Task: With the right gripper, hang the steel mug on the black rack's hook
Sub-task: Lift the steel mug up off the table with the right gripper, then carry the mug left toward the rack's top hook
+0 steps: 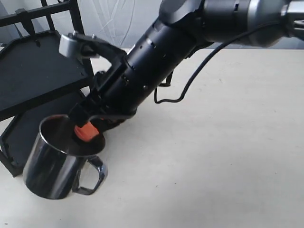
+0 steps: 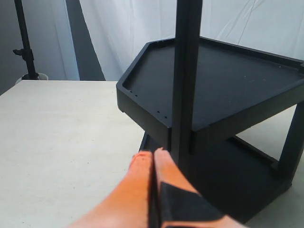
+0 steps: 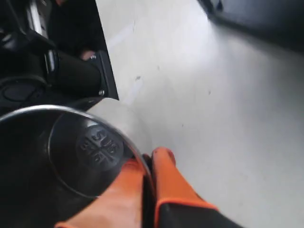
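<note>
The steel mug (image 1: 53, 164) is at the lower left of the exterior view, mouth up and slightly tilted, its loop handle (image 1: 91, 175) pointing to the right. My right gripper (image 1: 86, 132) reaches across from the right and is shut on the mug's rim, one orange finger inside and one outside. The right wrist view looks down into the mug (image 3: 71, 156) at its stamped base, the right gripper (image 3: 149, 159) pinching the wall. The black rack (image 1: 33, 76) stands just behind the mug. My left gripper (image 2: 153, 156) is shut on nothing, close to a post of the rack (image 2: 228, 90).
A black cable (image 1: 190, 80) loops down from the right arm over the pale table (image 1: 218, 156). A white curtain hangs behind. A thin black stand (image 2: 23, 42) rises beyond the table's far edge. Dark equipment (image 3: 61, 71) lies past the mug in the right wrist view.
</note>
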Robot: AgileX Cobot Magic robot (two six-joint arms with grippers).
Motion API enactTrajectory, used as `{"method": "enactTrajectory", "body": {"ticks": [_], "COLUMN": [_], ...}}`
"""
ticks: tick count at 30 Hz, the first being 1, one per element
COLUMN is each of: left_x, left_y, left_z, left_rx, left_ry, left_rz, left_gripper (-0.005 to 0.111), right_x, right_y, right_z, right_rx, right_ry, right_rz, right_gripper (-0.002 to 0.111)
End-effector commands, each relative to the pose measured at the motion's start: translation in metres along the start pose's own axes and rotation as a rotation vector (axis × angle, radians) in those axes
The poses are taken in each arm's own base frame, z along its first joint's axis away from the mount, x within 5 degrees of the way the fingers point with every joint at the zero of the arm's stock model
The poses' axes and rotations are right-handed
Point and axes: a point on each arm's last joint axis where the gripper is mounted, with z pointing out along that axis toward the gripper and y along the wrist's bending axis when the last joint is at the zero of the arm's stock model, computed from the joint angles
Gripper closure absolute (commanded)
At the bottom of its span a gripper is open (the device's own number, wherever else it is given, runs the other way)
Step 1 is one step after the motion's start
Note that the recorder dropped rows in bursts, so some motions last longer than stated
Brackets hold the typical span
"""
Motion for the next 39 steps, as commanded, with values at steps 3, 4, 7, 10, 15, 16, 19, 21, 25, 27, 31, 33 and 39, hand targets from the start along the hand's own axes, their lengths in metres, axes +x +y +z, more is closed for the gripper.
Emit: {"method": "enactTrajectory", "body": {"ticks": [3, 4, 7, 10, 15, 16, 19, 21, 25, 27, 31, 33, 39], "left_x": [-0.001, -0.001, -0.001, -0.001, -0.001, -0.001, -0.001, -0.001, -0.001, -0.001, -0.001, -0.001, -0.001], "left_y": [0.000, 0.000, 0.000, 0.000, 0.000, 0.000, 0.000, 0.000, 0.000, 0.000, 0.000, 0.000, 0.000], "left_z": [0.000, 0.000, 0.000, 0.000, 0.000, 0.000, 0.000, 0.000, 0.000, 0.000, 0.000, 0.000, 0.000], "left_rx": [0.003, 0.003, 0.003, 0.003, 0.003, 0.003, 0.003, 0.003, 0.003, 0.003, 0.003, 0.003, 0.003], "left_ry": [-0.008, -0.008, -0.008, -0.008, -0.008, -0.008, -0.008, -0.008, -0.008, -0.008, -0.008, -0.008, -0.008], "left_rz": [-0.008, -0.008, -0.008, -0.008, -0.008, -0.008, -0.008, -0.008, -0.008, -0.008, -0.008, -0.008, -0.008], "left_gripper": [0.105, 0.105, 0.105, 0.105, 0.105, 0.105, 0.105, 0.105, 0.105, 0.105, 0.105, 0.105, 0.105], "right_x": [-0.014, -0.013, -0.003, 0.006, 0.003, -0.001, -0.013, -0.022, -0.031, -0.031, -0.030, -0.030, -0.022], "right_y": [0.038, 0.042, 0.038, 0.011, -0.032, -0.040, -0.062, -0.075, -0.102, -0.112, -0.121, -0.123, -0.143], "right_z": [-0.042, -0.049, -0.070, -0.091, -0.127, -0.134, -0.149, -0.152, -0.145, -0.137, -0.130, -0.132, -0.146], "right_rx": [0.038, 0.059, 0.185, 0.348, 0.631, 0.678, 0.782, 0.827, 0.881, 0.868, 0.870, 0.881, 0.799], "right_ry": [-0.187, -0.188, -0.122, -0.066, -0.249, -0.341, -0.587, -0.721, -0.870, -0.873, -0.861, -0.880, -1.066], "right_rz": [-0.376, -0.428, -0.451, -0.281, -0.016, 0.056, 0.160, 0.162, 0.167, 0.207, 0.220, 0.219, 0.500], "right_gripper": [0.109, 0.109, 0.109, 0.109, 0.109, 0.109, 0.109, 0.109, 0.109, 0.109, 0.109, 0.109, 0.109]}}
